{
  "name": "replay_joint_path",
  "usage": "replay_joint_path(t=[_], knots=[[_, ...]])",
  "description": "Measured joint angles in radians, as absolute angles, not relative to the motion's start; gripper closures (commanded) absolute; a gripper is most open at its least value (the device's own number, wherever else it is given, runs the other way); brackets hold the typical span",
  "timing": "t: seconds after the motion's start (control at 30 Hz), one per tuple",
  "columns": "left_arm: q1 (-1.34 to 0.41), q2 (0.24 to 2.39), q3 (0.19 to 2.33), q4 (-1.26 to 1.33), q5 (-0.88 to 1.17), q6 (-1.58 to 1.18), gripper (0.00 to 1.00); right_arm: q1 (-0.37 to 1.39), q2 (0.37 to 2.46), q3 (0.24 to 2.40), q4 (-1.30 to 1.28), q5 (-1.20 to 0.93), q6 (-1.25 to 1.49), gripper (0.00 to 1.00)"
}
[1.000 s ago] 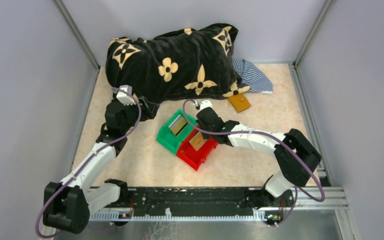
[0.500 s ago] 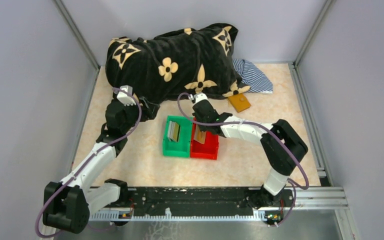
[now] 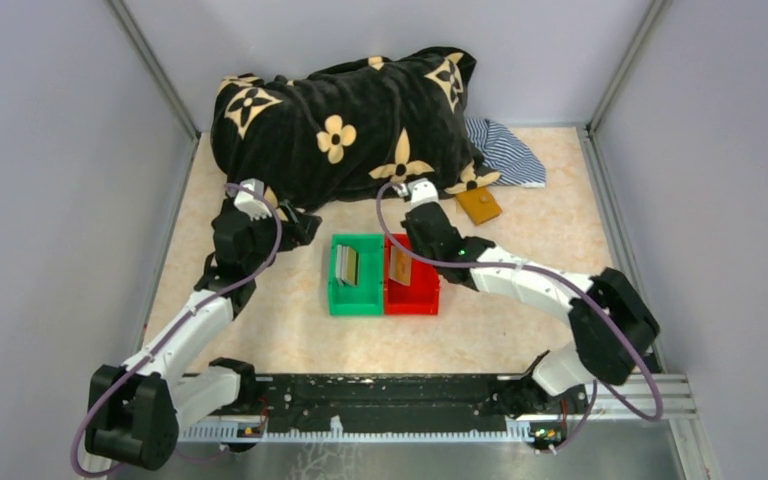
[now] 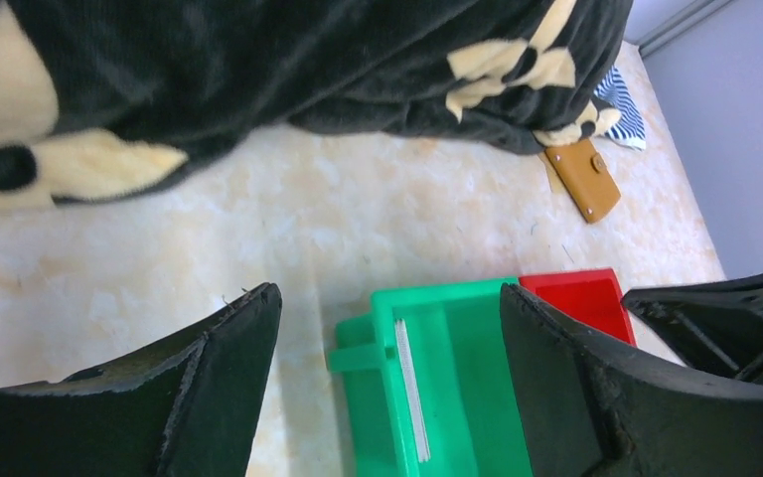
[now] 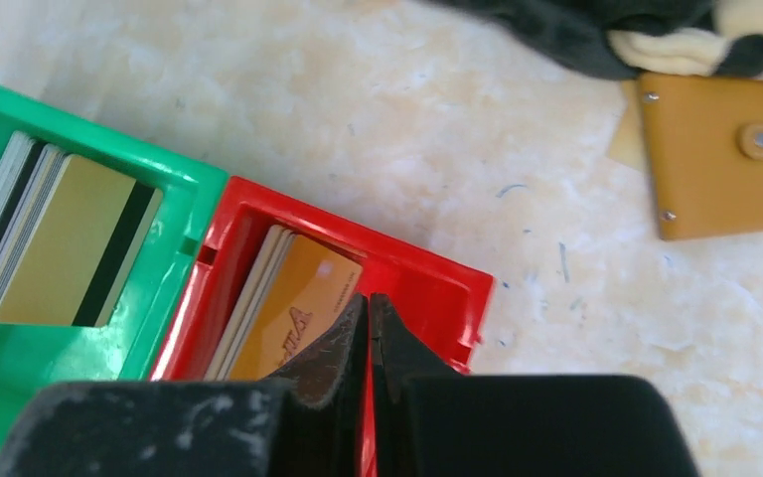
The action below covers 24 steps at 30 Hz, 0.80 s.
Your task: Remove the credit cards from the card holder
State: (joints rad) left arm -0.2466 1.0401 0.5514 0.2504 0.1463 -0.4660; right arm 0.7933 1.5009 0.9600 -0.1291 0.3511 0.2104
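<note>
The tan leather card holder (image 3: 478, 205) lies closed, strap snapped, at the blanket's edge; it also shows in the right wrist view (image 5: 720, 154) and the left wrist view (image 4: 583, 179). Several gold and grey credit cards (image 5: 60, 243) lean in the green bin (image 3: 357, 297), edge-on in the left wrist view (image 4: 409, 388). More cards, an orange-gold one in front (image 5: 298, 308), stand in the red bin (image 3: 415, 297). My right gripper (image 5: 368, 300) is shut and empty just over the red bin's far right part. My left gripper (image 4: 387, 298) is open and empty, above the floor left of and beyond the green bin.
A black plush blanket with cream flowers (image 3: 340, 130) fills the back of the floor. A striped cloth (image 3: 508, 152) lies at its right end. The two bins stand side by side and touch. Grey walls close in left, right and back.
The two bins have turned from a diagonal to square with the table and slid slightly right. My right gripper has lifted back toward the far right of the red bin. The left arm barely moved.
</note>
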Motion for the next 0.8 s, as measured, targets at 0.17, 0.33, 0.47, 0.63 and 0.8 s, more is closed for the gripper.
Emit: replay_joint_path(t=[0.17, 0.33, 0.47, 0.63, 0.8], knots=[[-0.247, 0.986, 0.458, 0.280, 0.162, -0.560, 0.01, 0.788, 1.368, 0.842, -0.034, 0.485, 0.262, 0.54], [-0.247, 0.962, 0.432, 0.278, 0.179, -0.610, 0.04, 0.754, 1.380, 0.874, -0.066, 0.566, 0.271, 0.46], [-0.262, 1.042, 0.577, 0.117, 0.175, -0.569, 0.12, 0.749, 1.380, 0.885, -0.096, 0.583, 0.273, 0.55], [-0.326, 1.076, 0.667, 0.011, 0.112, -0.518, 0.17, 0.749, 1.358, 0.835, -0.106, 0.560, 0.291, 0.56], [-0.399, 1.095, 0.667, -0.083, 0.031, -0.482, 0.17, 0.750, 1.354, 0.782, -0.112, 0.495, 0.317, 0.56]])
